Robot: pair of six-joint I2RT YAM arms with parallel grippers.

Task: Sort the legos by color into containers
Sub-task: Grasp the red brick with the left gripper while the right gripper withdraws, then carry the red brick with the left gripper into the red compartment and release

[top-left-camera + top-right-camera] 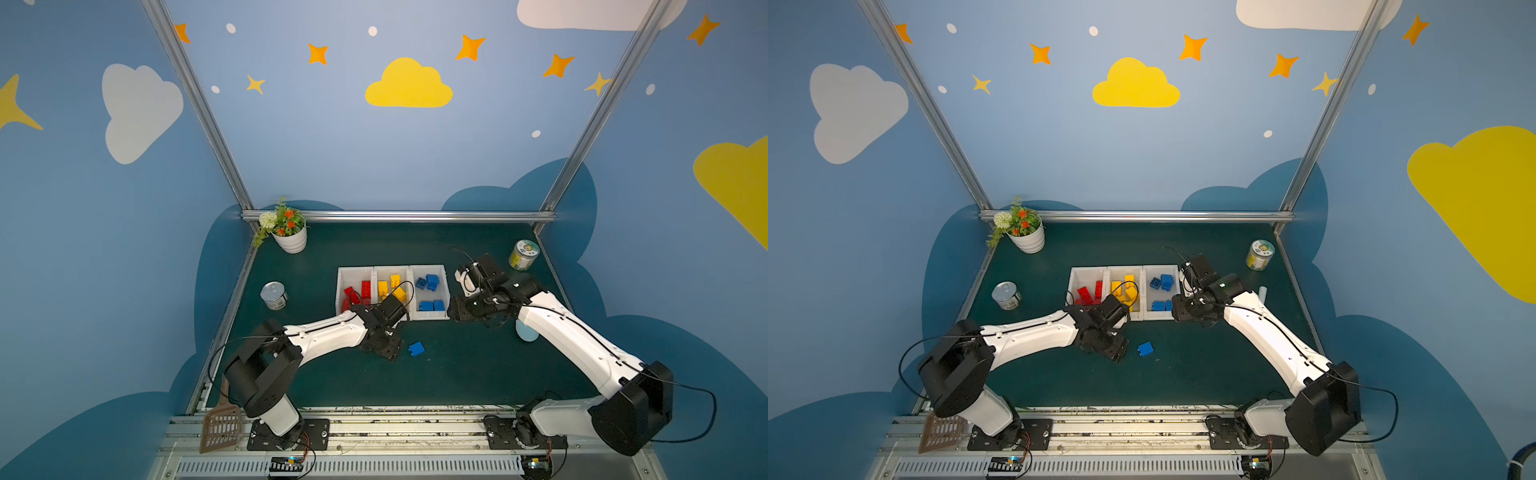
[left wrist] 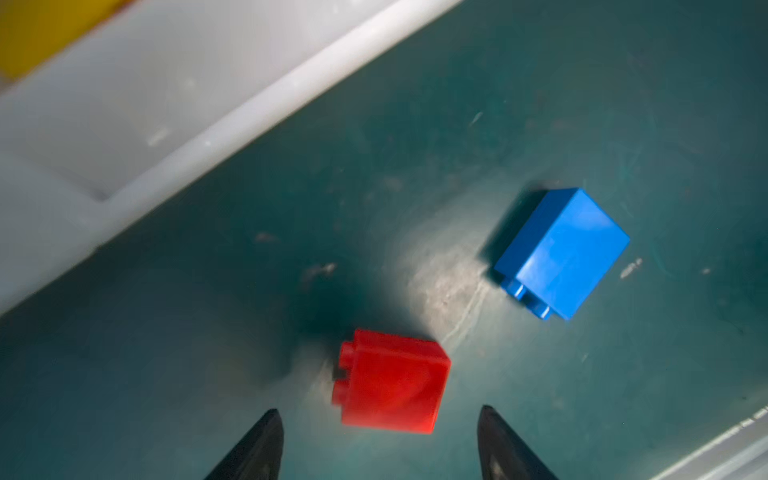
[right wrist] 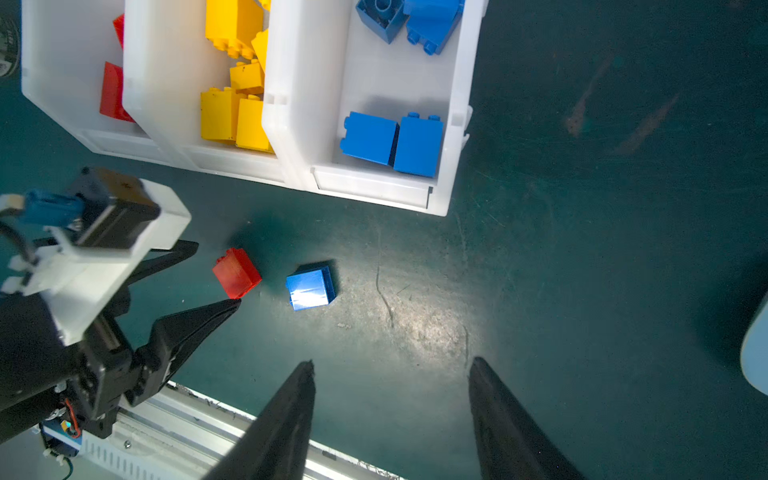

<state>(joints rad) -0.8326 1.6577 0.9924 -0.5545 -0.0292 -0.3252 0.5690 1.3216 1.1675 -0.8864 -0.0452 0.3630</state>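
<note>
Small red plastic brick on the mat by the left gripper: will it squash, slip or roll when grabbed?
Likely rigid: the small red plastic brick has crisp moulded edges. Its shiny faces may slip if pinched off-centre. Boxy and lying on its side, it should slide, not roll.

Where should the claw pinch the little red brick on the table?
Probably pinch the red brick by its two smooth flat sides, with the left claw coming down from above. It lies tipped over with its studs pointing sideways, so the studded end would give a bumpy hold.
</note>
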